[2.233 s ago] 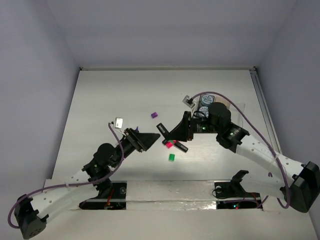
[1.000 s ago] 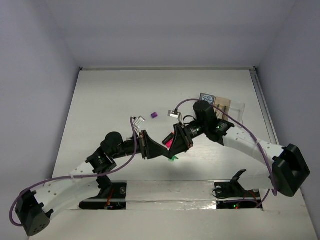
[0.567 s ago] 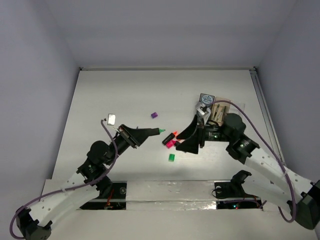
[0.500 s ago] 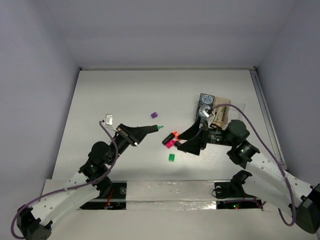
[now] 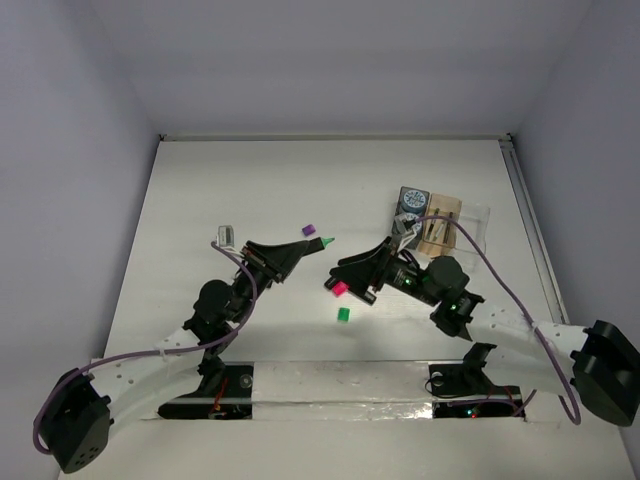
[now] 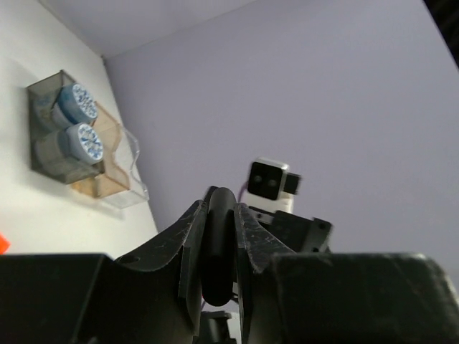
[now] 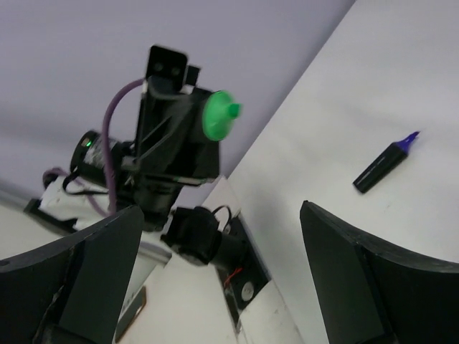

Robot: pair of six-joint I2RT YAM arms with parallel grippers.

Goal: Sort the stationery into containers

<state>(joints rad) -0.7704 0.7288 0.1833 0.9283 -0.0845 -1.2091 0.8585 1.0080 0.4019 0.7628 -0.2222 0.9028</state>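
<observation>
My left gripper [image 5: 292, 255] is shut on a black highlighter; its green end [image 5: 325, 241] points right, held off the table. In the left wrist view the black body [image 6: 217, 251] sits clamped between the fingers. My right gripper [image 5: 348, 279] stands open and empty, high over a loose pink cap [image 5: 339, 288]. Its wrist view shows the wide-apart fingers [image 7: 93, 272], the green end [image 7: 219, 117] facing it, and a purple-tipped marker [image 7: 385, 163] lying on the table. A green cap [image 5: 343, 314] and a purple cap [image 5: 309, 230] lie loose.
The dark grey holder [image 5: 411, 200] at the back right holds two blue-and-white round pieces [image 6: 77, 104]. Against it stands the clear box [image 5: 455, 222] with its tan insert [image 6: 107, 172]. The arm bases and a taped strip [image 5: 330, 385] line the near edge.
The two grippers were together at the marker; the right one opened and drew back. The left carried the green-ended marker up and away, and the right gripper has since come left, over the pink cap.
</observation>
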